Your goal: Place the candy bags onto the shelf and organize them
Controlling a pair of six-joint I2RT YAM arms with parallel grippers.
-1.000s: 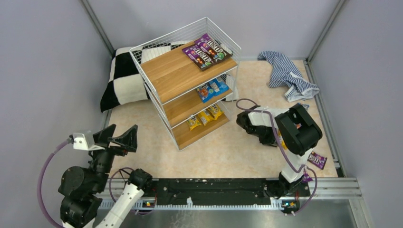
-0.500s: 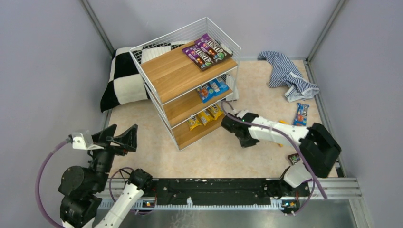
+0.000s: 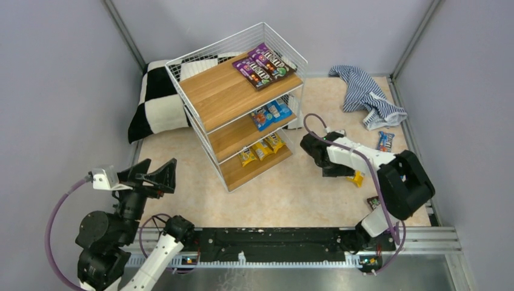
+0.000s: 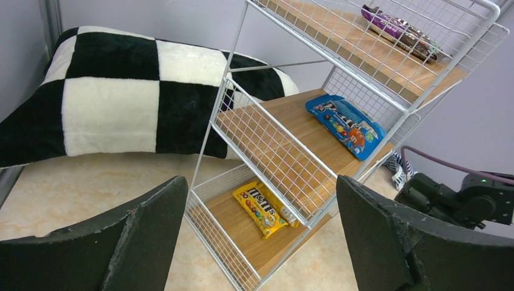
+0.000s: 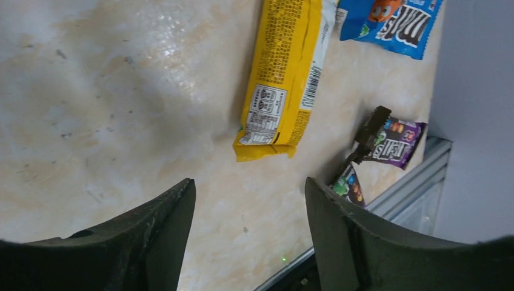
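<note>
Biggest thing first: the shelf (image 3: 242,103) stands far-centre on the table (image 3: 291,194), angled so its open front faces near-right, toward my working arm. It is sorted by colour, one colour per board: purple bags (image 3: 265,65) on top, blue bags (image 3: 271,113) in the middle, yellow bags (image 3: 262,150) on the bottom. The checkered cushion (image 3: 157,103) lies to the shelf's left. At far right the striped cloth (image 3: 367,97) sits crumpled, out of my way.

My left gripper (image 4: 260,182) hangs at near left, jaws wide and empty, camera on the shelf. From there I can read "m&m's" on a bottom-tier yellow bag.

My right gripper (image 5: 248,188) hovers low over the table right of the shelf, jaws spread, nothing between them. Just beyond it lies a loose yellow bag (image 5: 285,79), face down, with the barcode and nutrition panel showing but the print too small to read. That's my likely pick, I reckon, bound for the bottom board.

Past it, a blue packet (image 5: 394,21) shows big white logo letters cut off by the frame. By the table's edge rail a purple packet (image 5: 394,142) carries the same logo. One more dark packet (image 5: 347,185) lies just beside it, and I can't tell if they touch.
</note>
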